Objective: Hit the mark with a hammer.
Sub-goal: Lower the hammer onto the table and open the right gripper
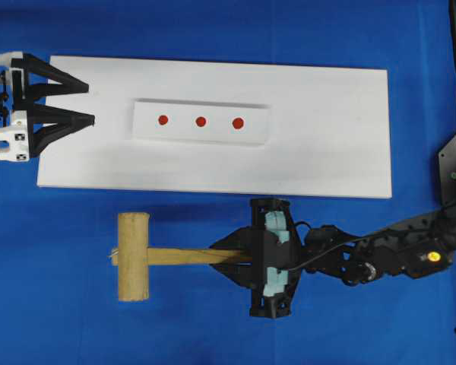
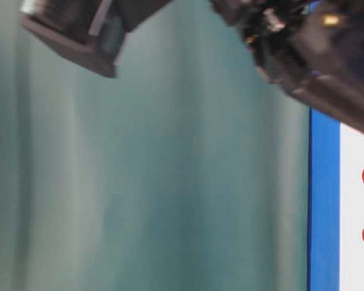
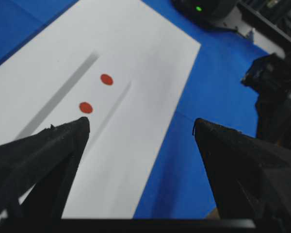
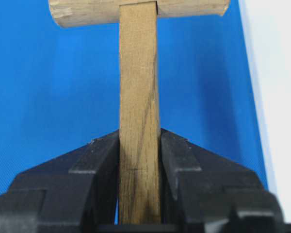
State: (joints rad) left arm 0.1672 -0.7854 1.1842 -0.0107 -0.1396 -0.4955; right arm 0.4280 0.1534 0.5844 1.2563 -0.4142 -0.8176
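- The hammer [image 1: 134, 256] lay over the blue cloth [image 1: 61, 319], just below the lower long edge of the white board [image 1: 327, 152], head to the left of the overhead view and handle running level toward the right.
- Whether the head rested on the cloth or was lifted off it could not be told.
- The right gripper [image 1: 235, 257] was pinching the hammer's handle near its free end; the right wrist view showed both fingers [image 4: 99, 165] pressed flat against the handle's two sides.
- The right arm came in from the right edge of the overhead view, low across the cloth, gripper pointing left along the handle.
- The left gripper [image 1: 90, 103] stood with its jaws spread wide and nothing between them, over the board's left end and pointing right.
- On the board sat a smaller raised white strip [image 1: 201, 122] carrying three red marks [image 1: 201, 121] in a row; the nearest mark lay near the left gripper's lower fingertip, not touching.
- The hammer head was well apart from the marks, with the board's lower edge between them.
- Open cloth showed below and to the left of the hammer head.
- The table-level view was mostly a blurred teal-green backdrop, with arm parts across the top.
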